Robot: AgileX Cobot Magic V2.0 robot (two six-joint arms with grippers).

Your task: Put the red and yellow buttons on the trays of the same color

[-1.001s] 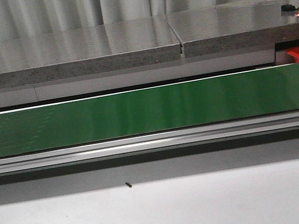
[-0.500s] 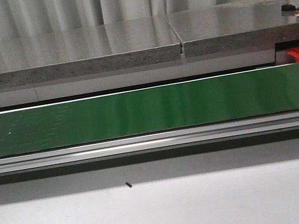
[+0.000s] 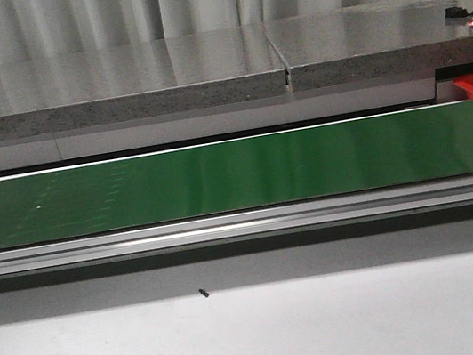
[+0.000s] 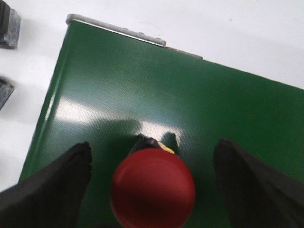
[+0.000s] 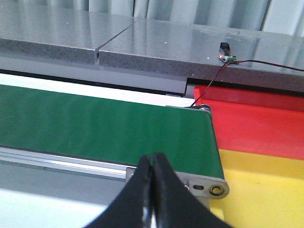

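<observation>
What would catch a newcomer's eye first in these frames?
The red button on the green conveyor belt, sitting between the open fingers of the left gripper without touching either. Next, the red tray and yellow tray side by side past the belt's end, beyond the shut right gripper.

A red button sits on the green conveyor belt.
</observation>
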